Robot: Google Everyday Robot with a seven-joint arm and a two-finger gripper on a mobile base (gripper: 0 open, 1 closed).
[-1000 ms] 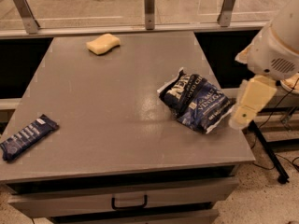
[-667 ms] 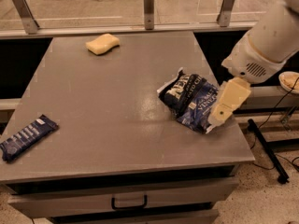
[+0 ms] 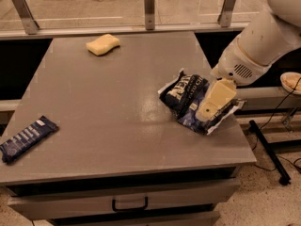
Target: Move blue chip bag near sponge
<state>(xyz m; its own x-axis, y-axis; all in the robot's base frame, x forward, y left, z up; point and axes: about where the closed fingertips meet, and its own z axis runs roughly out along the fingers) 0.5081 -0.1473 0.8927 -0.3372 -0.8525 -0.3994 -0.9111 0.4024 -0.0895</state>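
Observation:
The blue chip bag (image 3: 185, 97) lies crumpled on the right side of the grey table (image 3: 113, 112), dark navy with white lettering. The sponge (image 3: 102, 44), a small pale yellow block, sits at the far edge of the table, left of centre. My gripper (image 3: 208, 111) comes in from the right on the white arm (image 3: 263, 41) and hangs directly over the right half of the bag, covering part of it.
A flat dark blue bar-shaped packet (image 3: 27, 138) lies near the table's front left corner. A railing with metal posts (image 3: 149, 3) runs behind the table. A drawer with a handle (image 3: 129, 204) is below the front edge. Cables lie on the floor at right.
The arm has swung left from beyond the table's right edge, and the gripper now sits over the chip bag. The bag and sponge have not moved.

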